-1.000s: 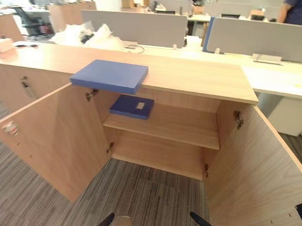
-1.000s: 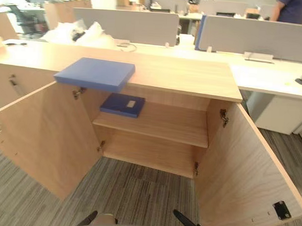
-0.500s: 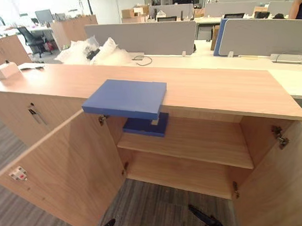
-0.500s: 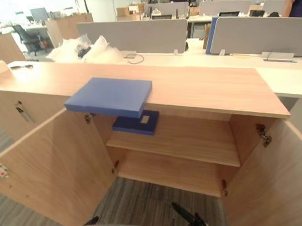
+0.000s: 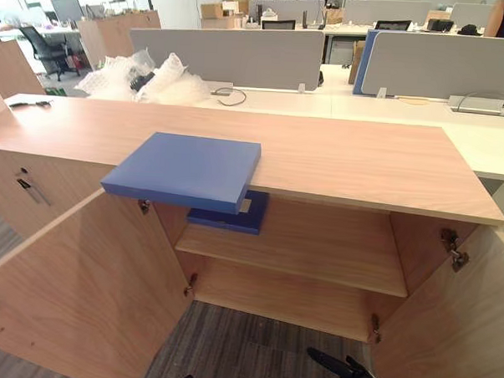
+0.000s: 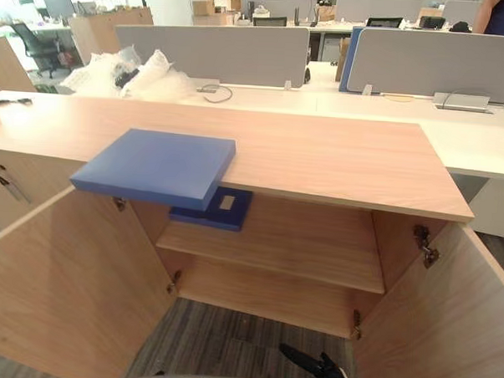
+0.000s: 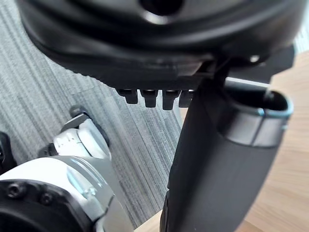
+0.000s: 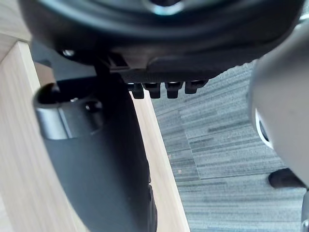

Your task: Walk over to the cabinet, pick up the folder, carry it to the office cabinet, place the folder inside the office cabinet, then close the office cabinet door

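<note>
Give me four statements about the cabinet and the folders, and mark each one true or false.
1. The blue folder on the cabinet top juts out past the front edge. True.
2. Both cabinet doors are shut. False: the left door and the right door both stand open.
3. A darker blue folder lies on the shelf inside the cabinet. True.
4. The blue folder on top stands upright on its spine. False: it lies flat.
</note>
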### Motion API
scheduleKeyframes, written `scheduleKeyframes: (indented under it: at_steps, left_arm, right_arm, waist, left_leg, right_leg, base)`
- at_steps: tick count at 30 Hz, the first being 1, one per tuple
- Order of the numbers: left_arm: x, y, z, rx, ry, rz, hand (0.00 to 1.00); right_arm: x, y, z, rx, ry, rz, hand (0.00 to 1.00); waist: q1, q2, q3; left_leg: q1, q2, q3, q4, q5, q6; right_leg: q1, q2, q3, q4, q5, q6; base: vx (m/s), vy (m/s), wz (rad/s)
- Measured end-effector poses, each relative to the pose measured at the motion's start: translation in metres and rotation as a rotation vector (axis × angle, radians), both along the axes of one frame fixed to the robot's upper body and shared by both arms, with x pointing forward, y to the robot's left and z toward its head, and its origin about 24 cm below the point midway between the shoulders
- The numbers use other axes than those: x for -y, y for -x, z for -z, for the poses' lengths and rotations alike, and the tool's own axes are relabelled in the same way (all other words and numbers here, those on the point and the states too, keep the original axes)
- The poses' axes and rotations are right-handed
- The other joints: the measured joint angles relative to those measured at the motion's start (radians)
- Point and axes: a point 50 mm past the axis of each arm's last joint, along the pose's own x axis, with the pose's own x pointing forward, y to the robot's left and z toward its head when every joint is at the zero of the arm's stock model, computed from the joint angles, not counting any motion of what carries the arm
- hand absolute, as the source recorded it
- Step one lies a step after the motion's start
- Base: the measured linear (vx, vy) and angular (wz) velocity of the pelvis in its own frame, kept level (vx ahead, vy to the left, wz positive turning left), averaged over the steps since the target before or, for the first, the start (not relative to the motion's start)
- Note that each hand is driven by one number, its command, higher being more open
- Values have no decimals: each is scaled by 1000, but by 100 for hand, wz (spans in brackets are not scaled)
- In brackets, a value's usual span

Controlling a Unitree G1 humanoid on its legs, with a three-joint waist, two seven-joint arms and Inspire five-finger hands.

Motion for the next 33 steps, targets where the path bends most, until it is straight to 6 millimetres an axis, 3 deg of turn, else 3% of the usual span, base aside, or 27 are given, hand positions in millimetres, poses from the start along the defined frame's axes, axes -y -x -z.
scheduleKeyframes:
  at_steps: [2, 3, 5, 6, 7, 8, 9, 10, 14, 17, 20, 23, 28, 33]
  left_arm:
    - [2, 2, 0, -3, 5, -15, 100]
    - [1, 3, 0, -5, 2, -15, 100]
    - [2, 4, 0, -3, 6, -22, 100]
    - [2, 4, 0, 0, 7, -26, 100]
    - [2, 4, 0, 0, 8, -32, 100]
    - [-4, 4, -1, 8, -7, -36, 100]
    - [-9, -1, -2, 21, -18, -28, 100]
    - [-15, -9, -3, 47, -23, -27, 100]
    - [-10, -21, -3, 127, 41, -106, 100]
    - [-7, -44, -9, 237, 69, -92, 100]
    - [0, -75, -31, 434, 64, -21, 100]
    - [11, -98, -59, 618, 71, 31, 100]
    - [7, -104, -87, 737, -1, 75, 100]
    - [1, -105, -97, 752, -84, 86, 100]
  right_arm:
    - [2, 2, 0, -12, 11, -13, 100]
    - [2, 2, 0, -15, 12, -14, 100]
    - [2, 3, 0, -16, 10, -14, 100]
    - [1, 3, 1, -16, 10, -13, 100]
    - [1, 4, 1, -20, 6, -6, 100]
    - [-3, 8, 3, -36, -9, 1, 100]
    - [-7, 9, 4, -44, -22, 6, 100]
    - [-13, 14, 6, -58, -48, 34, 100]
    - [-11, 23, 8, -78, -54, 84, 100]
    - [-9, 22, 8, -80, -52, 79, 100]
    - [-10, 18, 7, -73, -46, 51, 100]
    - [-8, 12, 5, -61, -27, -7, 100]
    - [-9, 12, 4, -59, -9, -65, 100]
    - [-12, 16, 5, -77, -10, -86, 100]
  waist:
    - [4, 6, 8]
    - [4, 6, 9]
    - [5, 3, 8]
    - [6, 3, 8]
    - [10, -2, 4]
    - [8, -22, -21]
    - [5, -42, -24]
    - [4, -65, -24]
    - [-2, -65, -25]
    - [-6, -60, -29]
    - [-6, -62, -25]
    - [-5, -44, -15]
    - [1, -37, -13]
    - [27, -51, -26]
  left_leg:
    - [-96, 28, 3, 230, 13, -21]
    - [-105, 35, 11, 257, 1, -23]
    - [-101, 90, 42, 179, -14, -5]
    - [-89, 94, 39, 116, -7, 4]
    - [-65, 85, 33, 66, -15, 5]
    - [-12, 45, 29, -88, -16, 16]
    - [-5, 28, 29, -129, -2, 12]
    - [8, -3, 26, -175, 33, 31]
    - [113, -53, 23, -315, 96, 51]
    - [136, -63, 20, -410, 152, 56]
    - [138, -66, 13, -503, 215, 51]
    - [151, -64, 9, -588, 273, 44]
    - [162, -60, 10, -613, 289, 36]
    - [139, -60, 3, -592, 288, 35]
  right_leg:
    - [42, 22, 2, -26, 2, -4]
    - [51, 23, 5, -31, 3, -5]
    - [58, 17, 28, -30, 4, -2]
    - [55, 13, 34, -28, 5, 5]
    - [49, 6, 46, -27, 10, 14]
    - [33, -8, 50, -65, 30, 44]
    - [30, -20, 47, -84, 36, 52]
    - [47, -40, 36, -120, 63, 59]
    - [119, -71, 28, -194, 128, 74]
    - [111, -75, 28, -220, 154, 78]
    - [77, -79, 28, -236, 159, 79]
    - [51, -77, 30, -237, 160, 81]
    - [48, -73, 30, -237, 164, 85]
    - [46, -73, 18, -238, 164, 86]
  base:
    - [85, 11, -8]
    - [110, 77, -18]
    - [132, 152, -29]
    - [118, 170, -32]
    - [170, 193, -17]
    - [183, 179, -5]
    - [201, 180, 15]
    - [92, 83, 21]
    - [49, 105, 15]
    - [-36, 18, 5]
    - [-100, -40, 2]
    - [-117, -20, 1]
    - [-59, -2, 0]
    - [19, -11, 6]
